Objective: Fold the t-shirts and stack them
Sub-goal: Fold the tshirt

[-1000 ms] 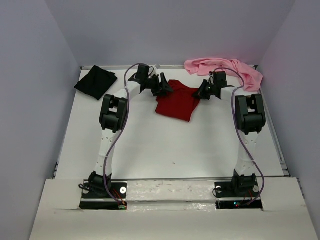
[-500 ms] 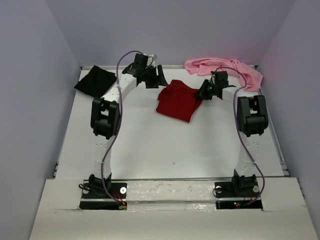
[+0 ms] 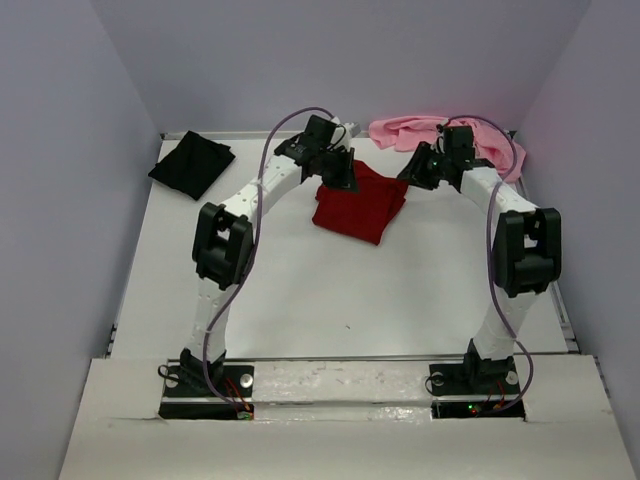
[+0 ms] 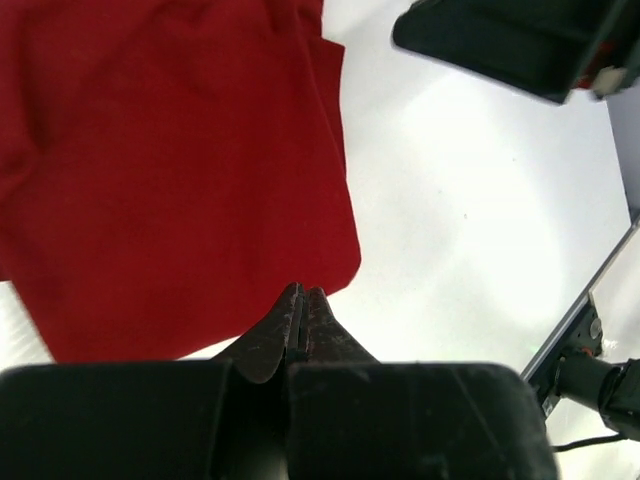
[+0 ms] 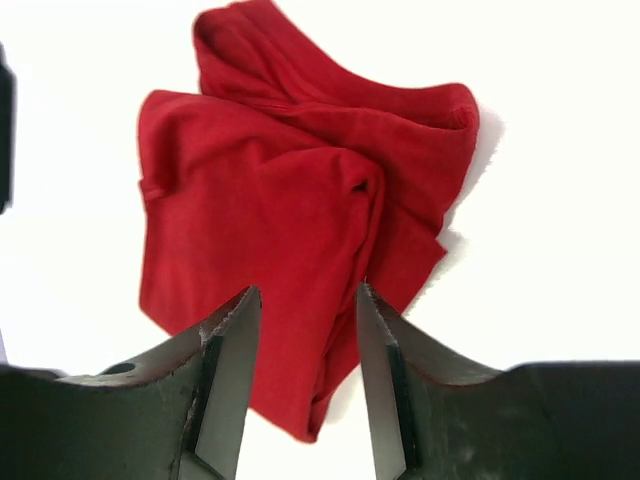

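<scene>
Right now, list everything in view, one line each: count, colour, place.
dark red t-shirt: one, dark red, crumpled at the table's far middle, between the grippers
black t-shirt: one, black, lying flat at the far left corner
pink t-shirt: one, light pink, bunched at the far right edge
table: one, white, under everything
left gripper: one, black, shut, tips at the dark red t-shirt's edge
right gripper: one, black, open, over the dark red t-shirt

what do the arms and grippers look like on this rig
The left arm and right arm both have white links and chunky black joints. A thin purple cable loops along each. The left gripper and right gripper are black, each with two dark tapered fingers.
</scene>
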Action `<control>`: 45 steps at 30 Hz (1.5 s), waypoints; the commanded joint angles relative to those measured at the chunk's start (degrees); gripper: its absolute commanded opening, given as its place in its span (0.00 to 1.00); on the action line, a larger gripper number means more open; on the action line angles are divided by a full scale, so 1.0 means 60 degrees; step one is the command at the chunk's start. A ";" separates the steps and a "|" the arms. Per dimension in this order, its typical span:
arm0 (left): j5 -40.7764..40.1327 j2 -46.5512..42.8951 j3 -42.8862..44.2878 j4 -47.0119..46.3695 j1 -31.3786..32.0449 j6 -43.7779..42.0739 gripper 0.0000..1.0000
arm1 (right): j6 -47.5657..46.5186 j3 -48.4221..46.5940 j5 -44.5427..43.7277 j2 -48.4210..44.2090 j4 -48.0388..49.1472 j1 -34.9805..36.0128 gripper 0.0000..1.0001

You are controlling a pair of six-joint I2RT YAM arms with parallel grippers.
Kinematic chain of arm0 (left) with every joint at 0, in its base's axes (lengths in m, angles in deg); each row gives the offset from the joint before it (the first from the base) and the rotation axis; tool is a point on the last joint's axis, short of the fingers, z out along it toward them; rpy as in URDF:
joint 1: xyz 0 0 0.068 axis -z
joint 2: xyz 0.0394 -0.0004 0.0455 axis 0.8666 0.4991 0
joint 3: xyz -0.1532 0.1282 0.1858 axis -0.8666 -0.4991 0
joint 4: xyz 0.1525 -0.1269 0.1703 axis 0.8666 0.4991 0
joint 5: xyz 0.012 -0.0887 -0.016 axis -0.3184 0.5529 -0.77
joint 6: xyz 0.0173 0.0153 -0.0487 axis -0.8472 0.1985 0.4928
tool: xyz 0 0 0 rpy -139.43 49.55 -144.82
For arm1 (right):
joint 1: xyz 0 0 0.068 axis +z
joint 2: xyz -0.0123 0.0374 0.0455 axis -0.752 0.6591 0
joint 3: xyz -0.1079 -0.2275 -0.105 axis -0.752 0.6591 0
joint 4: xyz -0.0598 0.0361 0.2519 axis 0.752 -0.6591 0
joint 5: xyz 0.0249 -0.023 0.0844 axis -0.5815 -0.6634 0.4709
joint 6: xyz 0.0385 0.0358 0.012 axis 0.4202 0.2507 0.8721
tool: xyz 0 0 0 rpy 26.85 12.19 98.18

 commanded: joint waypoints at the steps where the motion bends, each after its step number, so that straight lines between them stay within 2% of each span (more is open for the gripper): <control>1: 0.0227 0.0191 -0.0051 -0.0057 0.0061 -0.0194 0.00 | 0.0145 -0.0384 0.0127 -0.0626 -0.0488 0.0007 0.40; 2: 0.0258 0.0293 0.0022 -0.0057 0.0075 -0.0165 0.00 | 0.0204 -0.0501 0.0318 -0.0538 -0.0590 0.0007 0.28; 3: 0.0273 0.0526 0.0139 -0.0057 0.0076 -0.0179 0.00 | 0.0379 -0.0618 0.0479 -0.0436 -0.0693 0.0007 0.09; 4: 0.0244 0.0630 0.0227 0.0001 0.0090 -0.0208 0.00 | 0.0482 -0.0822 0.0583 -0.0174 -0.0752 0.0007 0.00; 12: -0.0372 0.1947 0.1413 0.0660 0.0090 -0.0428 0.00 | 0.0381 -0.1790 0.0862 0.1072 -0.0797 0.0182 0.00; 26: -0.0738 0.2506 0.1898 0.1070 -0.0086 -0.0531 0.00 | 0.0586 -0.2641 0.0877 0.2962 -0.1294 0.1002 0.00; 35: -0.2026 0.2198 0.1385 0.1831 -0.0027 -0.0531 0.00 | 0.0337 -0.2568 0.0613 0.3183 -0.1616 0.1003 0.00; 39: -0.2466 0.2505 0.1195 0.2666 0.0002 -0.0385 0.00 | 0.0235 -0.2451 0.0554 0.3125 -0.1675 0.1105 0.00; 45: -0.2906 0.2477 0.0009 0.2887 0.0280 -0.0311 0.00 | 0.0074 -0.2274 0.0496 0.2949 -0.1850 0.1193 0.00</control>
